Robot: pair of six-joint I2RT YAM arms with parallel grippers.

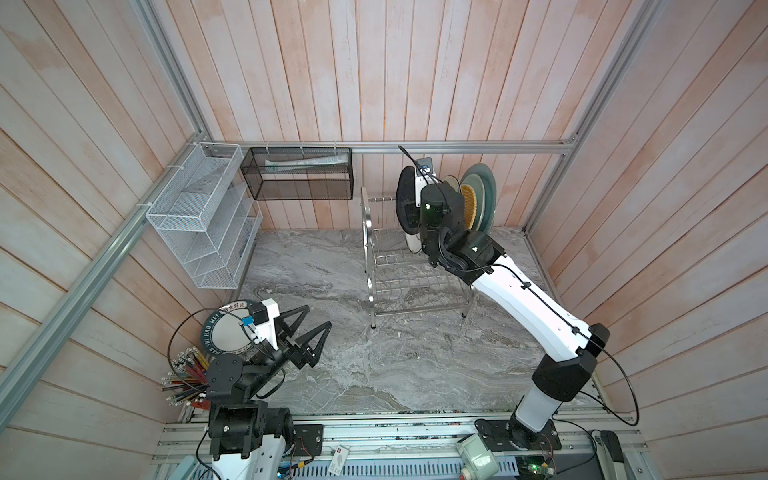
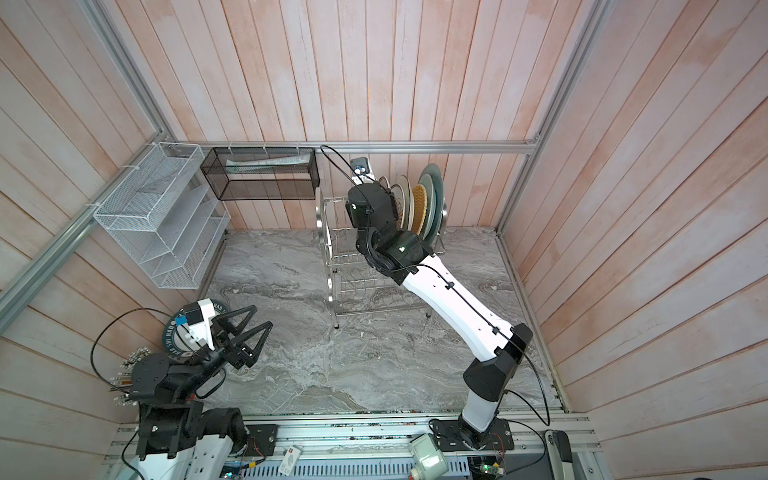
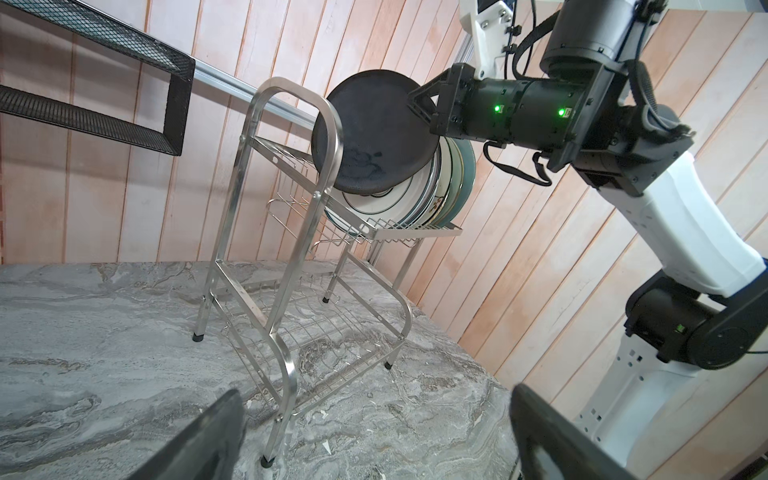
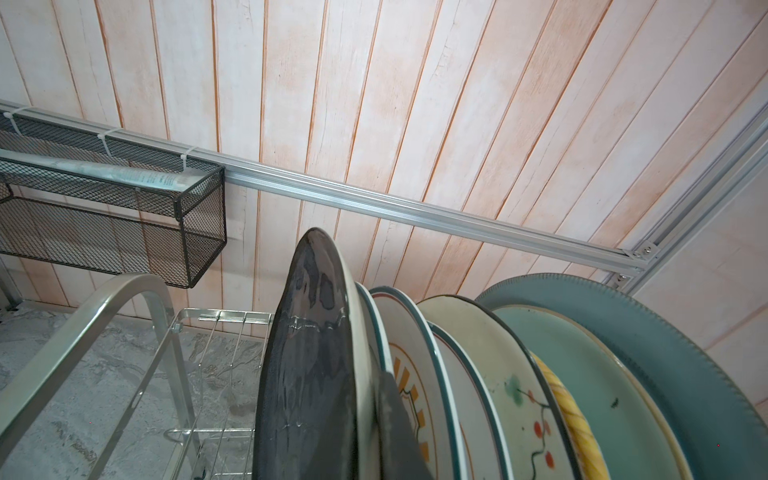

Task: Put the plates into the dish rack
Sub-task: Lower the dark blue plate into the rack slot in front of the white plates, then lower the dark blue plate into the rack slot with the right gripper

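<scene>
Right pincer [image 3: 419,104] pinches the black plate [image 3: 370,137] by its rim; ease it upright into the dish rack [image 3: 334,141], clear of the racked plates [image 4: 490,365]. Left pincer [image 1: 318,316] gapes wide.

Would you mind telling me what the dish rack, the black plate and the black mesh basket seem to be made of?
The dish rack is probably stainless steel with a polished finish: its tubes and wires are silvery and reflective. The black plate is likely glazed ceramic with a dark satin finish: it has a soft sheen with mottled patches. The black mesh basket is seemingly coated metal, matte: it has a see-through diamond weave.
</scene>
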